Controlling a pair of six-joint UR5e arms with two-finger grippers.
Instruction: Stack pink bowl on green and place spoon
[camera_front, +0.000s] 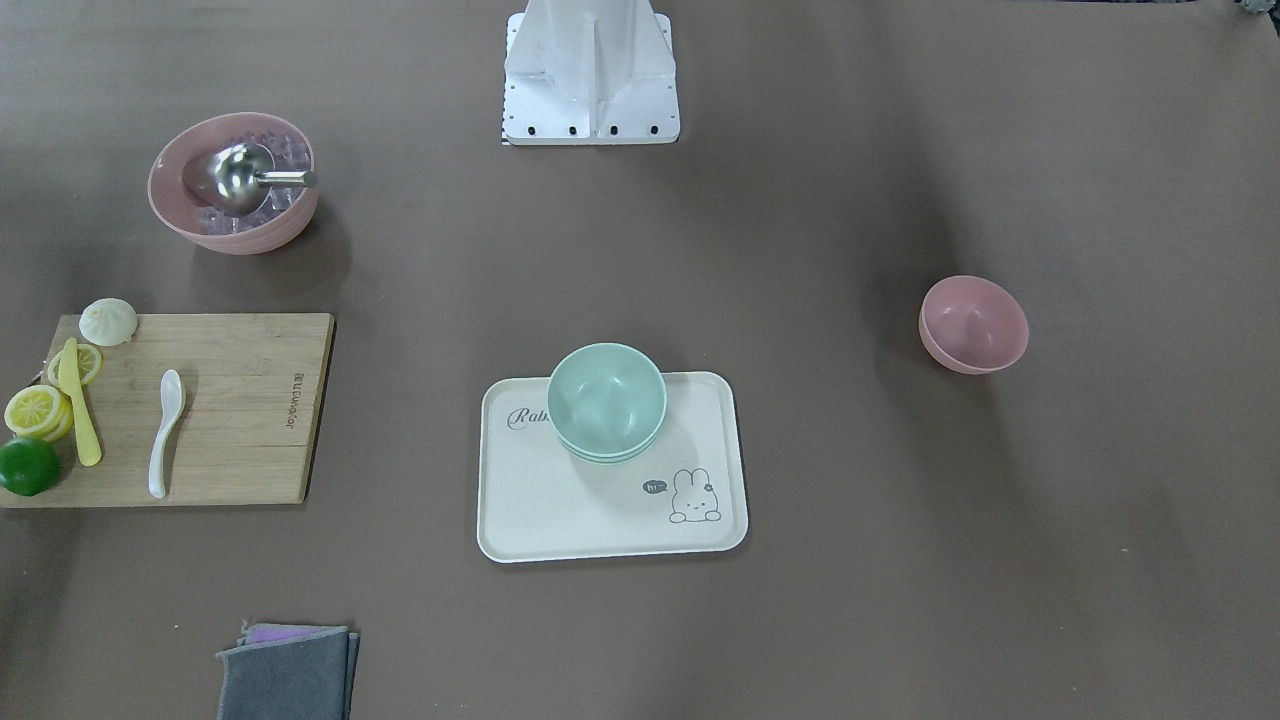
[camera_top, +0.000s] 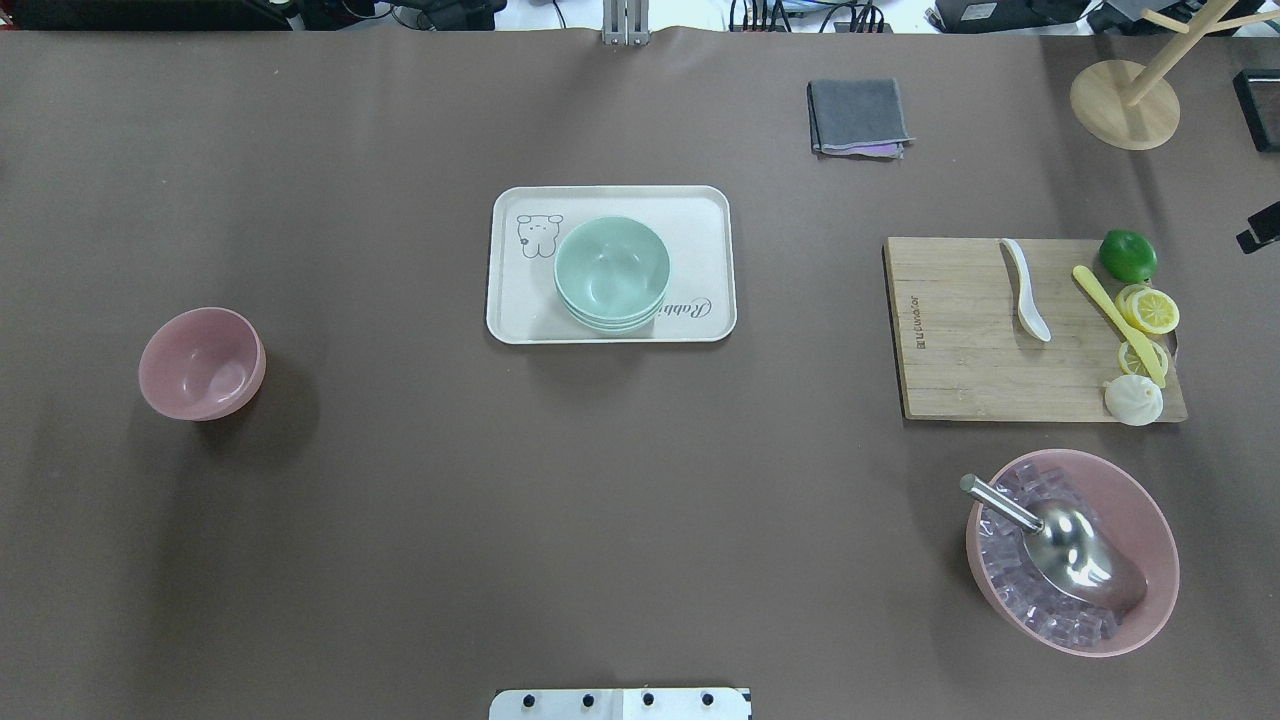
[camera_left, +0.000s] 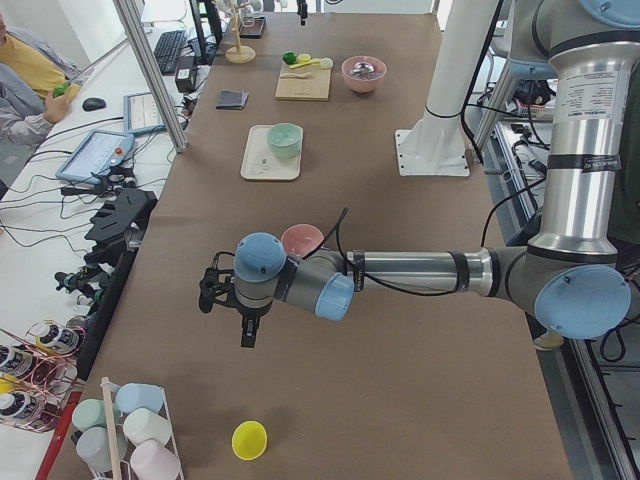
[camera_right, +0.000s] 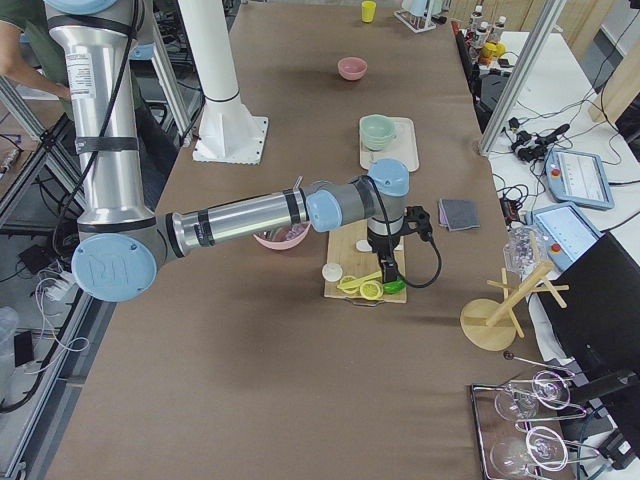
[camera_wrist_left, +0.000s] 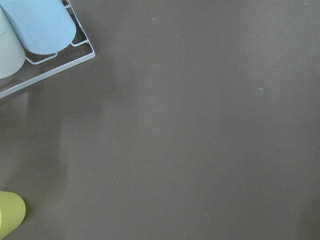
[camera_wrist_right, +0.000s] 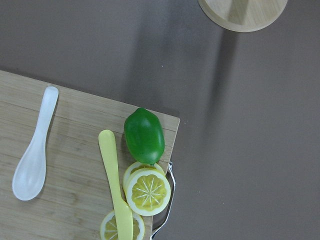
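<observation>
On the cream tray (camera_top: 700, 230) at mid-table sits the matte green bowl (camera_top: 611, 272), round and smooth. The pink bowl (camera_top: 202, 363) stands alone on the brown table cover, well apart on the robot's left. Far to the right, the glossy white spoon (camera_top: 1025, 290) lies flat on the wood-grained cutting board (camera_top: 950, 340). Near it are a yellow plastic knife (camera_wrist_right: 116, 190), a lime (camera_wrist_right: 144, 135) and lemon slices (camera_wrist_right: 148, 191), which the right wrist view shows close up. The front view shows neither arm, the overhead view just a tip of the right gripper. Only the side views catch the left gripper (camera_left: 247, 338), past the pink bowl, and most of the right gripper (camera_right: 388, 272), over the board's fruit end. Whether their fingers are apart or together I cannot tell.
</observation>
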